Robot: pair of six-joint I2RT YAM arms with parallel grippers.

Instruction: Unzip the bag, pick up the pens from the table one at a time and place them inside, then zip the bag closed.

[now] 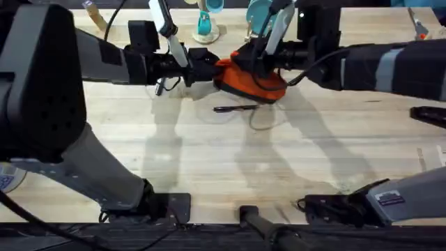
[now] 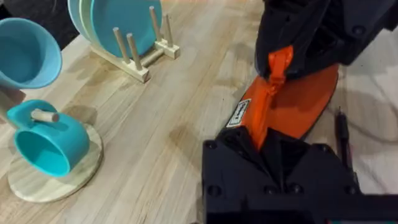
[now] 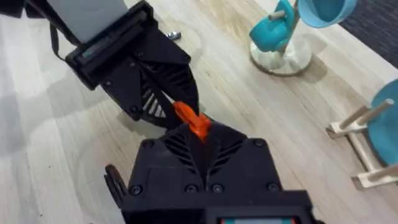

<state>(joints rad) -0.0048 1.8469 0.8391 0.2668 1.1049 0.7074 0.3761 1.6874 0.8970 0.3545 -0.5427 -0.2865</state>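
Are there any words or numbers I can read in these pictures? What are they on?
No text here can be read.
Small white tag sewn on the orange bag: dark print, too blurred to read.
White sticker on the right arm's base: print too small to read.
Paper at the table's left edge: marks too small to read.

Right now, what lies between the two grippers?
The orange bag, seen overhead, spans from the left gripper to the right gripper, both gripping it.
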